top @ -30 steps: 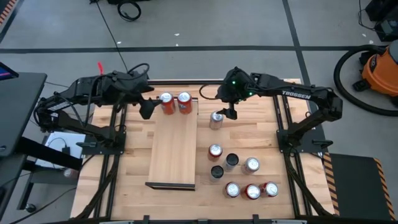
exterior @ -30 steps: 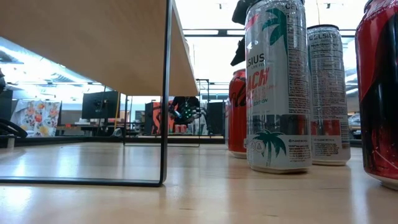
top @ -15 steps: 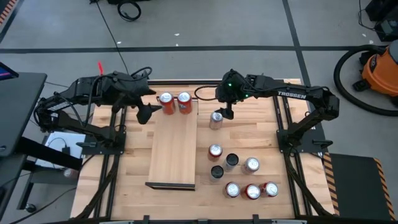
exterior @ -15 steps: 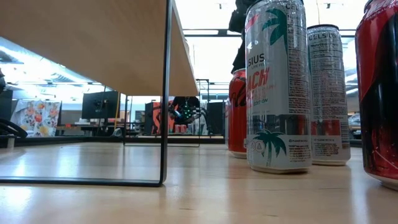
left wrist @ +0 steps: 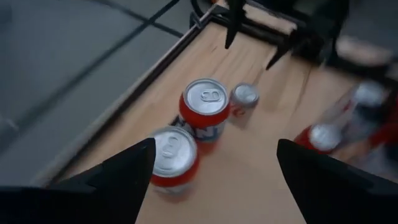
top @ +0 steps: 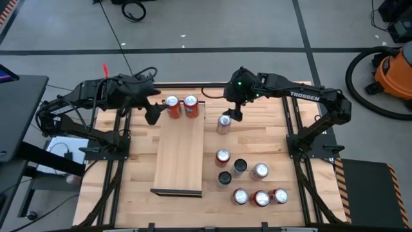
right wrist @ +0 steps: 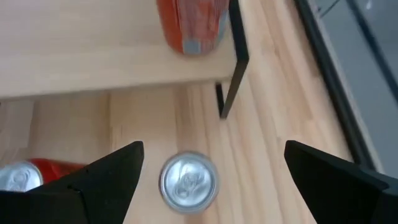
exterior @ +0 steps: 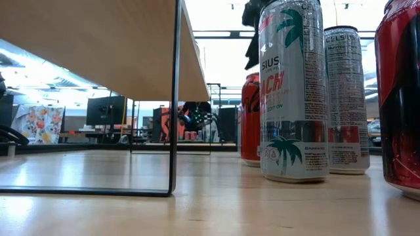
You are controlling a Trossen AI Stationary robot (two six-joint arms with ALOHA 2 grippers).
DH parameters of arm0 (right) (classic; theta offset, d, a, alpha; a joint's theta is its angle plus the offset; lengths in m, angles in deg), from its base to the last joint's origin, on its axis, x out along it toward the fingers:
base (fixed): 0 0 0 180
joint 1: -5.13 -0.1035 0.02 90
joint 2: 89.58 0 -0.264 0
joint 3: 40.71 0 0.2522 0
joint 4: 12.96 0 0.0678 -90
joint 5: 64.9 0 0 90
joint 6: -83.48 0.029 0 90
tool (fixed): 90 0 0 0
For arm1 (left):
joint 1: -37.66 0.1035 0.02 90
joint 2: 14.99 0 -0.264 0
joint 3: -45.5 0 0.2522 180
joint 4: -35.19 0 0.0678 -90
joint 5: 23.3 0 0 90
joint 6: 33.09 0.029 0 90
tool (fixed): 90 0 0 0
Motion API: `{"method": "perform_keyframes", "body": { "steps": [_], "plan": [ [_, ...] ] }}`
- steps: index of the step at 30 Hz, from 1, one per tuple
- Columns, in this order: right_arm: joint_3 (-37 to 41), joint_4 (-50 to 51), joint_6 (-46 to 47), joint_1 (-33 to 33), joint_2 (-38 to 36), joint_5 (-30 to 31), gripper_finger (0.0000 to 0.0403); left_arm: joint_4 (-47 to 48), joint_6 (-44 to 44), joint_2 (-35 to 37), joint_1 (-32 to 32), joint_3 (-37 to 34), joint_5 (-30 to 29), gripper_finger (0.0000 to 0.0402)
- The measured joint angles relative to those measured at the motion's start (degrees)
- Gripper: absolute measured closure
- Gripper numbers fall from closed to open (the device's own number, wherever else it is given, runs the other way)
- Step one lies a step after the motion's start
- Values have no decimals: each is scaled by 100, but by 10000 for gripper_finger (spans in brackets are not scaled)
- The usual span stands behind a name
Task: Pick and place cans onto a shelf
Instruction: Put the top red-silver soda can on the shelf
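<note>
Silver can [top: 223,123] upright under spread right gripper [top: 235,115]; contact unclear.

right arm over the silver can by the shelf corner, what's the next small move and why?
Probably lower the right hand straight down around the silver can. Its fingers are spread wide, and in the right wrist view the can top sits between them but nearer one finger, so a slight centring first may help. The can stands upright on the table beside the shelf, not yet gripped.
</note>
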Motion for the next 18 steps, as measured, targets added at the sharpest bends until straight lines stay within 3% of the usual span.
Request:
{"method": "perform_keyframes", "body": {
  "steps": [9, 18],
  "plan": [
    [31, -66, -455, 126, 5, 50, 3, -136, -1186, -66, 179, -1, -136, 53],
    [-101, 885, -437, 147, -2, -224, 3, -825, -1333, -174, 188, 5, -137, 53]
  ]
}}
